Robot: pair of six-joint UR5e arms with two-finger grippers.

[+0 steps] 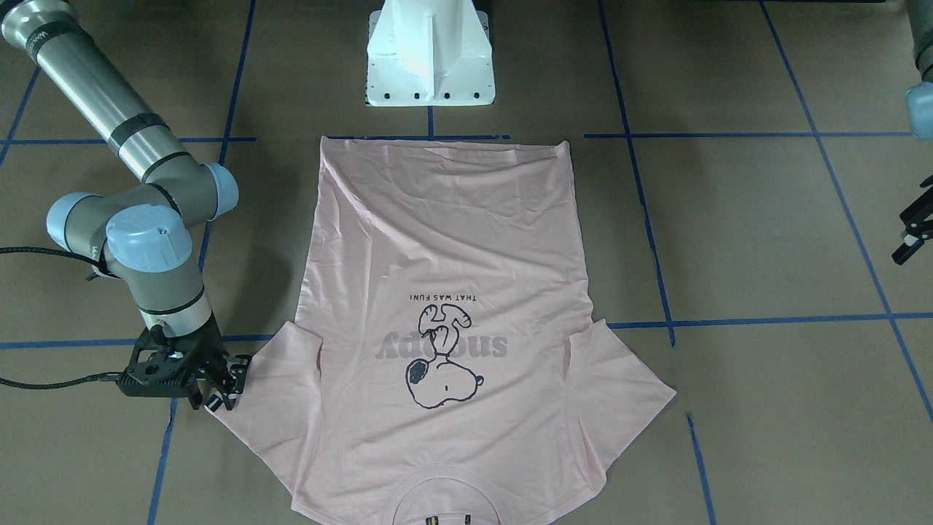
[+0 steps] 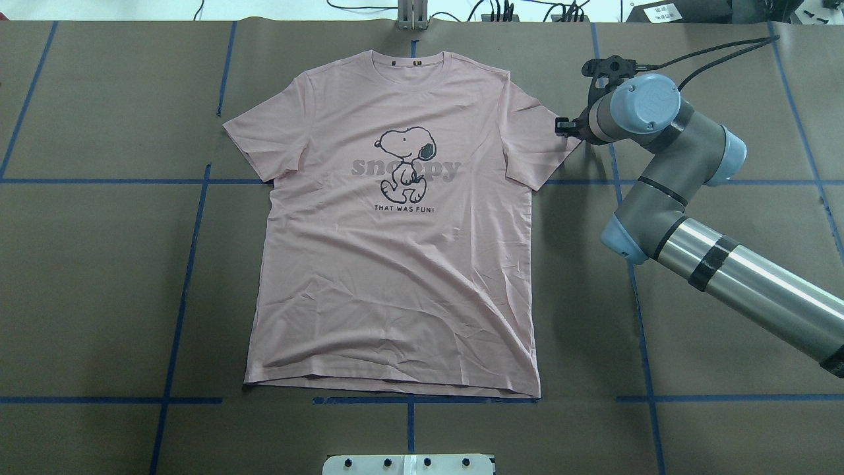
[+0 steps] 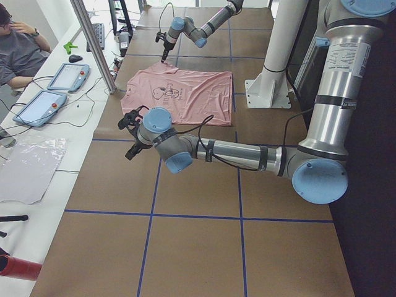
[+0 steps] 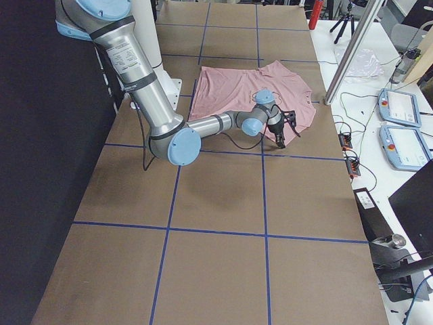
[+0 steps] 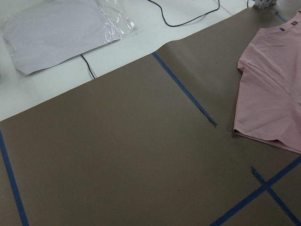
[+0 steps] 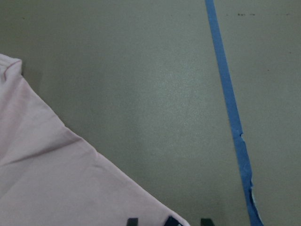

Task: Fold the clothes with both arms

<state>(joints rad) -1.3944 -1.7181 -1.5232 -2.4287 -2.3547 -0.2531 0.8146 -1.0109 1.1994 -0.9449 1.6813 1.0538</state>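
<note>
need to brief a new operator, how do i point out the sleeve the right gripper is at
On the brown table with blue tape lines, a pink T-shirt lies flat, cartoon dog facing up. The sleeve you want is on the robot's right side, its tip at the right gripper; the other sleeve has no gripper near it.

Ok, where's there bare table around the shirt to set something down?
Widest bare patch: the table on the robot's left of the T-shirt. A narrow strip runs between hem and pedestal base. Crowded: the right gripper at the opposite sleeve.
</note>
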